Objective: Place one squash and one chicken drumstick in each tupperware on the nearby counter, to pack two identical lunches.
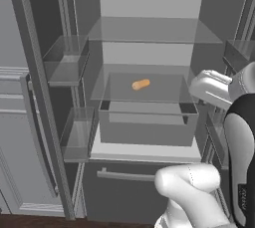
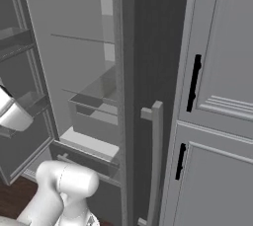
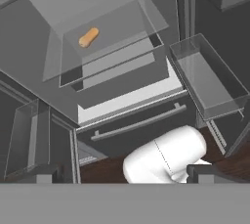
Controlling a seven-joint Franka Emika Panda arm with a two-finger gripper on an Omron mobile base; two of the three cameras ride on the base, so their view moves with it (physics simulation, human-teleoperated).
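Fridge (image 1: 149, 33), one, door open, grey interior. You face it square in the left base view; in the right base view you see it from the side, next to tall grey cabinets (image 2: 222, 72) with two black handles (image 2: 193, 83).

Glass shelves (image 1: 149, 30), two across the main bay: an upper one, bare, and a lower one (image 1: 144, 90) carrying the food item.

Drawer (image 1: 147, 122), one, directly under the lower shelf, its top open.

Freezer front with a bar handle (image 1: 124, 175), one, at the bottom.

Door bins (image 1: 67, 60), two on the left side in the left base view; one more clear bin (image 3: 210, 78) stands at the right in the hand view.

Gripper (image 3: 122, 174), one, jaws spread wide and holding nothing, its two dark tips at the bottom of the hand view, well short of the shelf.

Squash (image 1: 141, 84), one counted: a small orange-tan piece lying on the lower shelf near its middle, likely a butternut, though too small to be sure. Drumstick: none seen. Tupperware: none seen. The counter is out of frame.

Step in hand, as judged: reaching in for the squash. You should enter between the two shelves with the hand kept low under the upper pane, line the jaws across the narrow width of the piece, and close only once both fingers flank it. Lift a little, then back straight out to clear the shelf edge and bins.
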